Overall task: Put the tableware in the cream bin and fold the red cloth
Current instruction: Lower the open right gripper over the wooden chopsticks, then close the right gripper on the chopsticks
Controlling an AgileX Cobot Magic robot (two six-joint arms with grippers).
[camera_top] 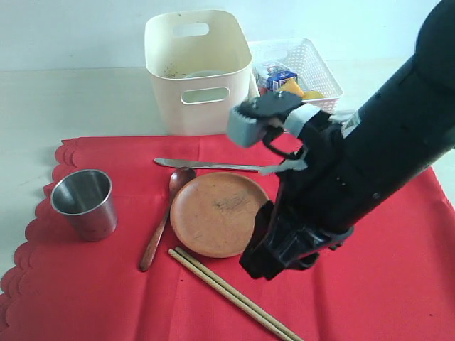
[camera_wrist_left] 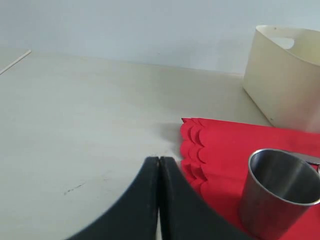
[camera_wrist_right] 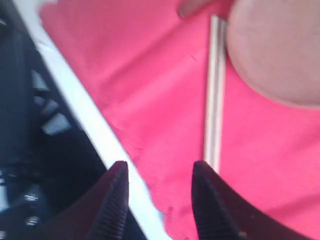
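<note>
The red cloth (camera_top: 106,284) lies spread on the table, scalloped edge to the left. On it are the steel cup (camera_top: 84,202), dark wooden spoon (camera_top: 162,220), brown plate (camera_top: 217,213), slim knife (camera_top: 206,165) and chopsticks (camera_top: 234,297). The cream bin (camera_top: 192,71) stands behind the cloth; a pale rim shows inside it, but I cannot tell if it is the bowl. My right gripper (camera_wrist_right: 159,167) hangs open over the cloth's near edge, beside the chopsticks (camera_wrist_right: 216,90) and plate (camera_wrist_right: 280,50). My left gripper (camera_wrist_left: 159,160) is shut and empty over bare table, left of the cup (camera_wrist_left: 277,192).
A white lattice basket (camera_top: 316,60) right of the bin holds a milk carton (camera_top: 277,74) and yellow food pieces. The right arm (camera_top: 355,163) covers part of the cloth's right half in the exterior view. The table's front edge (camera_wrist_right: 85,105) runs just under the right gripper.
</note>
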